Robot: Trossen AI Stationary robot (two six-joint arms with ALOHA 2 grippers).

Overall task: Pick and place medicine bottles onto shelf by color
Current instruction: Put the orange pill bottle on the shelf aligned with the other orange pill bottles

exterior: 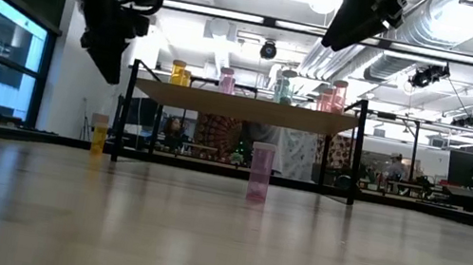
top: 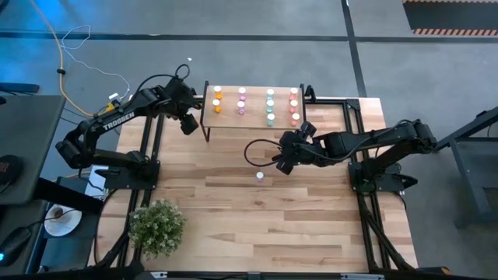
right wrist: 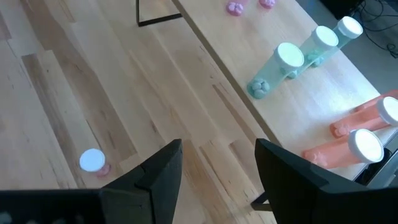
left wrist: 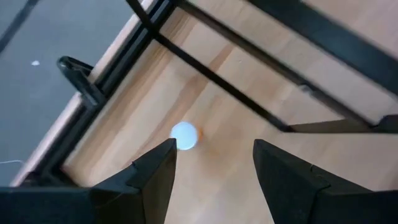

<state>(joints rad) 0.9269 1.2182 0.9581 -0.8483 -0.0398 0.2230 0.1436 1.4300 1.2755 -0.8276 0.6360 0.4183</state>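
Nearest, 1 pink bottle (top: 260,176) stands on the table (top: 257,225) in front of the shelf (top: 254,123). Both grippers gape empty: right gripper (top: 285,161) just before the shelf, left gripper (top: 187,123) beside it over an orange bottle (left wrist: 185,135). Other bottles (top: 270,106) stand on the shelf.

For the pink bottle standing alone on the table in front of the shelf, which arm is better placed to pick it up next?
Probably the right. The right gripper hovers open close to the pink bottle, which shows near its fingers in the right wrist view. The left gripper, also open, is beyond the shelf end, over an orange bottle.
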